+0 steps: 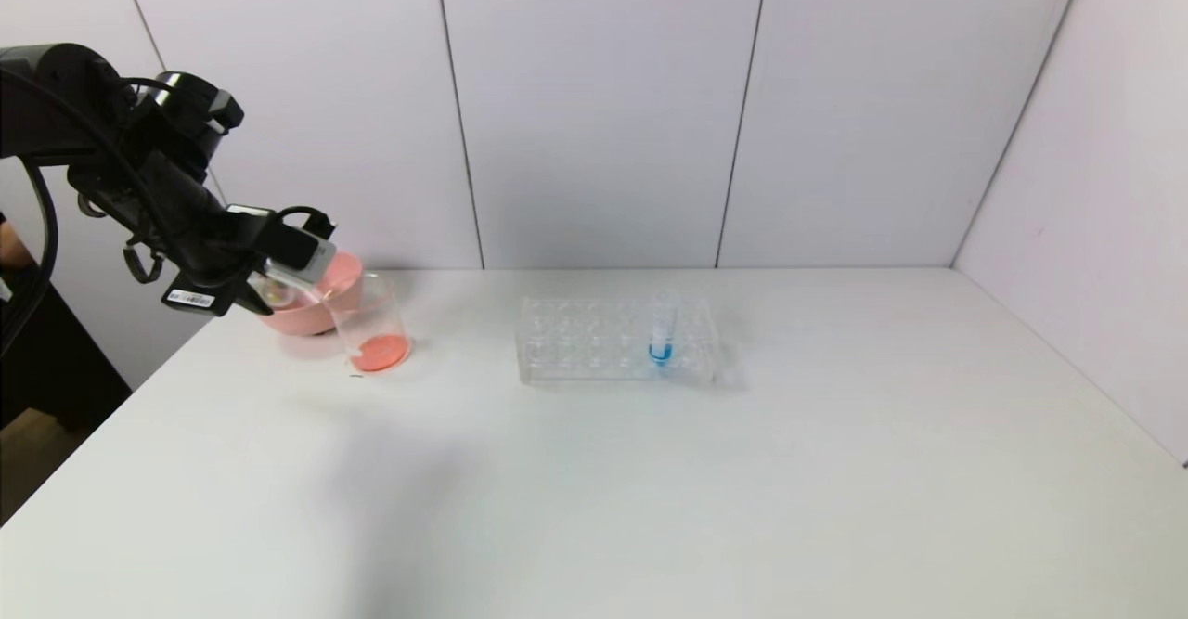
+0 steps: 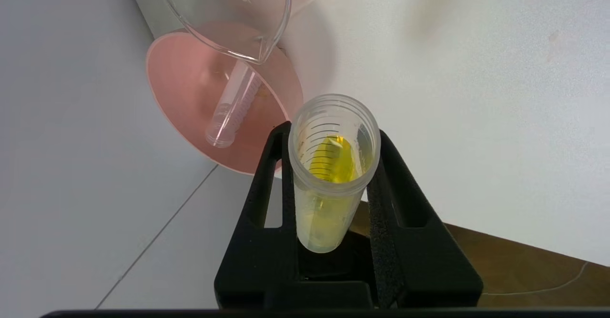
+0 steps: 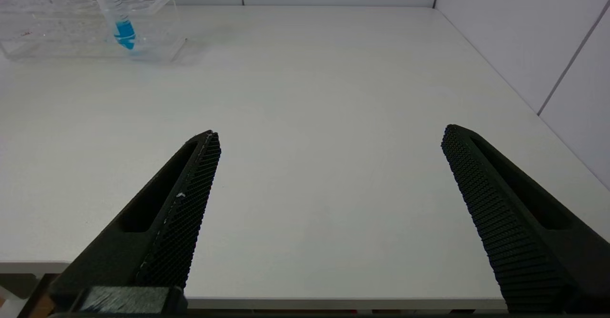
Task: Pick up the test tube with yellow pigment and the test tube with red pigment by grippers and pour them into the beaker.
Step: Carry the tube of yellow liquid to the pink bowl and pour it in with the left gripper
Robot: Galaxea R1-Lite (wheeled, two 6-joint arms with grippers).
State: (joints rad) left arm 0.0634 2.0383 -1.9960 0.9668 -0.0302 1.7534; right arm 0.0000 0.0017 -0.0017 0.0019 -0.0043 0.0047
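At the left edge of the head view, the black left gripper [image 2: 333, 184] is pinching the slim clear test tube with yellow pigment [image 2: 331, 165] between its two dark fingers [image 2: 267, 199], holding it tilted above the far left corner of the white table [image 1: 650, 470]. In the left wrist view the tube's open mouth is facing the camera at frame centre, with the yellow liquid still pooled inside it, so the pour is judged not yet done. The clear straight-sided beaker [image 1: 371, 327] with a pouring lip is standing left of centre in the head view, already holding a red-orange pool at its bottom. Just behind it, touching or nearly so, is sitting the round pink bowl [image 1: 320, 308], and an emptied clear tube [image 2: 233, 106] is lying inside that bowl in the upper left of the wrist view; it is probably the red one, though no colour is showing.

The main risk is aim: the tube's mouth is appearing nearer the pink bowl than the beaker's rim, so tipping from here could be sending yellow liquid into the bowl or onto the table. A sideways shift could also be knocking the light beaker over.

The black right gripper [image 3: 329, 194] is hanging with its fingers spread wide and empty over bare table, while the clear plastic tube rack [image 1: 617, 341] at the head view's centre is keeping only the blue-bottomed tube [image 1: 661, 331] upright
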